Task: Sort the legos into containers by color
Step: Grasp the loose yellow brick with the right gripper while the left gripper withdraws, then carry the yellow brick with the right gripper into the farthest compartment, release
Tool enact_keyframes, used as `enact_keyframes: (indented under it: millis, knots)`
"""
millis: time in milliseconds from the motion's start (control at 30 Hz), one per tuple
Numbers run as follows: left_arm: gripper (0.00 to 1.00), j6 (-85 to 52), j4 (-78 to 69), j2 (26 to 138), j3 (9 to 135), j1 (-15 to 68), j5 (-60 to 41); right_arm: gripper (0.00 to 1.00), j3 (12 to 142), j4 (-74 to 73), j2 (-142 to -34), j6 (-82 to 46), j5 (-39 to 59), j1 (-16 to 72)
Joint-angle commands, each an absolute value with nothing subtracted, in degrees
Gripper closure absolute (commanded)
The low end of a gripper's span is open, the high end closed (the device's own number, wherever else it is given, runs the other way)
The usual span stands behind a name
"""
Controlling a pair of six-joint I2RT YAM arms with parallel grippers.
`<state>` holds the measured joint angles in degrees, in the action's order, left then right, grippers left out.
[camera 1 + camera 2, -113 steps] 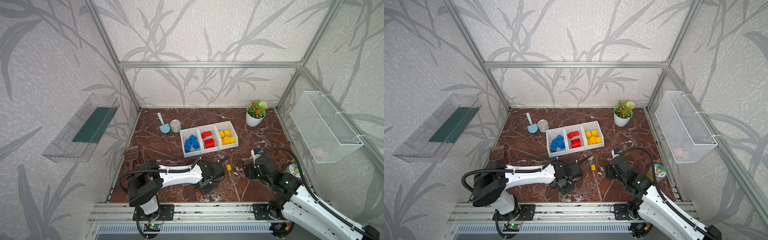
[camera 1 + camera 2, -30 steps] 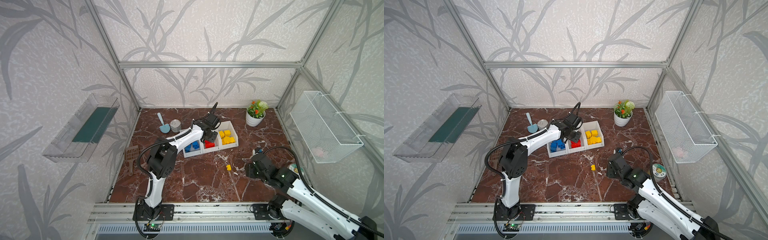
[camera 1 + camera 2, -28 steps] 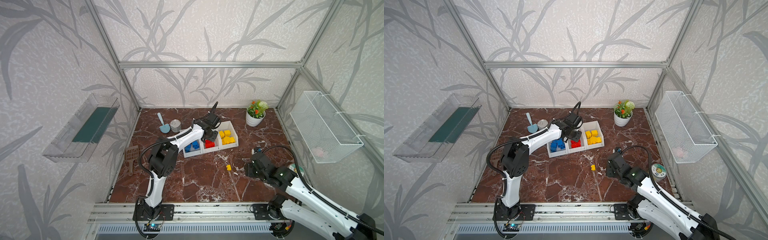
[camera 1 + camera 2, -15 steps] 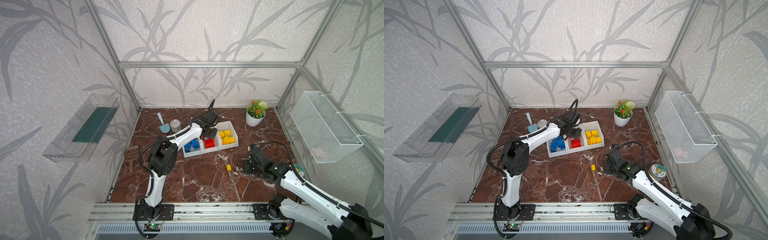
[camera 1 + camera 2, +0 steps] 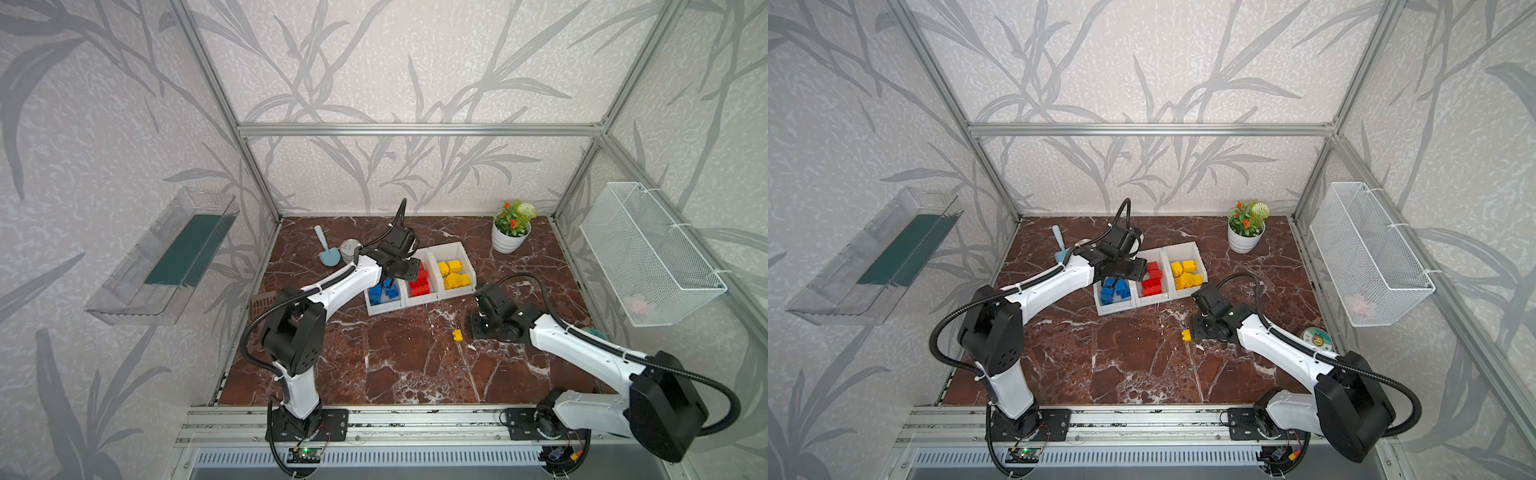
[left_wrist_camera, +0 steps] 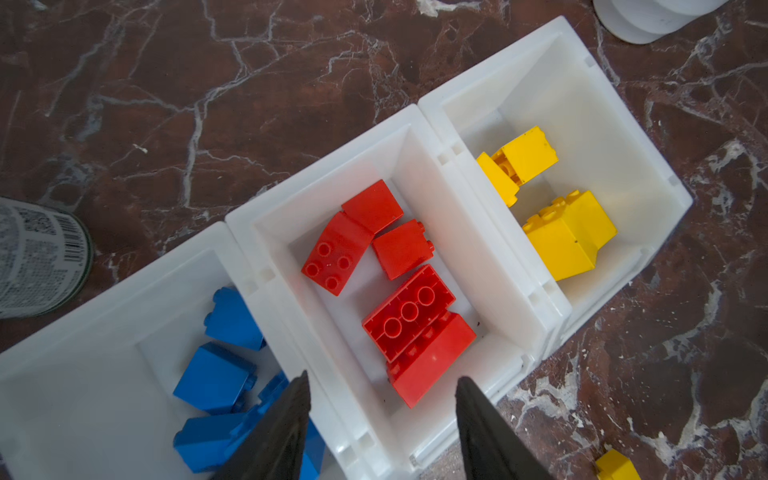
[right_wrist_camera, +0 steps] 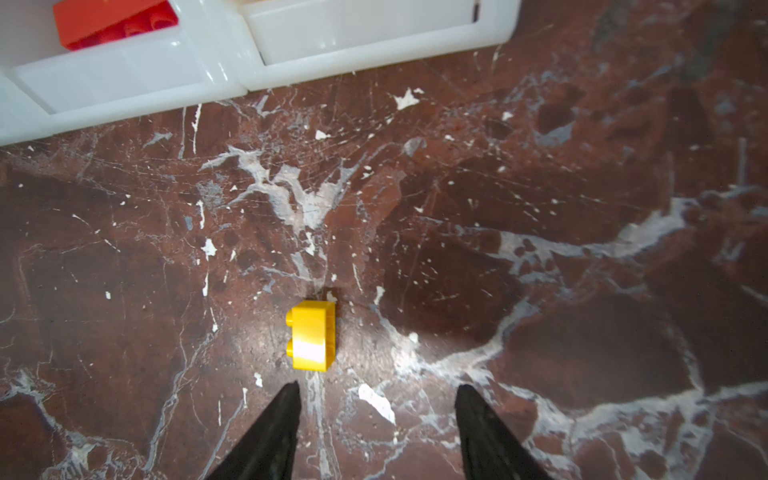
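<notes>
Left arm stretched far; left pincer (image 6: 383,377) spread, empty, above red legos (image 6: 409,316) in middle of 3 containers (image 6: 415,124). Right pincer (image 7: 376,386) spread, low beside yellow lego (image 7: 311,334), mid-counter (image 7: 540,208). Barcode on can (image 6: 37,257), writing unreadable.

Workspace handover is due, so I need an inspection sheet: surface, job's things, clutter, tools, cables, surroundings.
Surface: marble tabletop, no spill seen.
Job's things: three joined bins hold blue bricks, red bricks and yellow bricks, one colour each; a loose yellow brick lies on the tabletop.
Clutter: can, scoop, potted plant, tape roll, all apart from the bins.
Left tool: open, empty, above the bins.
Right tool: open, empty, low near the loose yellow brick, not touching it.
Cables: black hoses loop along both arms; no snag seen.
Surroundings: wire basket and clear tray on the side walls.
</notes>
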<state>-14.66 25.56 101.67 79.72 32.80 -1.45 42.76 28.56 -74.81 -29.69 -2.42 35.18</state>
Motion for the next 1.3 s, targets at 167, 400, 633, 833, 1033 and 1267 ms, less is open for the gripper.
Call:
enact_keyframes:
  millis: [167,400,633,833,1033,1267]
  knots:
    - [0.41,-16.87,21.83,94.55,72.86,31.79,-0.34,0.44,45.81,25.75,-82.7,-28.57,1.14,36.58]
    - [0.4,-17.88,18.58,91.04,68.13,31.42,0.0,0.49,48.83,27.22,-87.99,-29.38,-0.78,39.11]
    - [0.4,-18.46,17.84,89.06,66.19,31.07,0.0,0.55,49.82,27.15,-91.37,-28.94,-0.86,39.55]
    - [0.4,-18.98,17.11,87.95,64.54,30.98,0.12,0.65,50.11,27.81,-92.87,-28.96,-1.75,40.68]
    - [0.4,-19.85,16.01,86.59,62.73,30.8,0.96,0.73,49.92,27.48,-91.16,-28.97,-1.7,40.78]
    - [0.4,-20.22,15.64,83.87,60.87,30.51,2.31,0.75,55.15,32.37,-86.84,-24.49,-3.95,38.4]
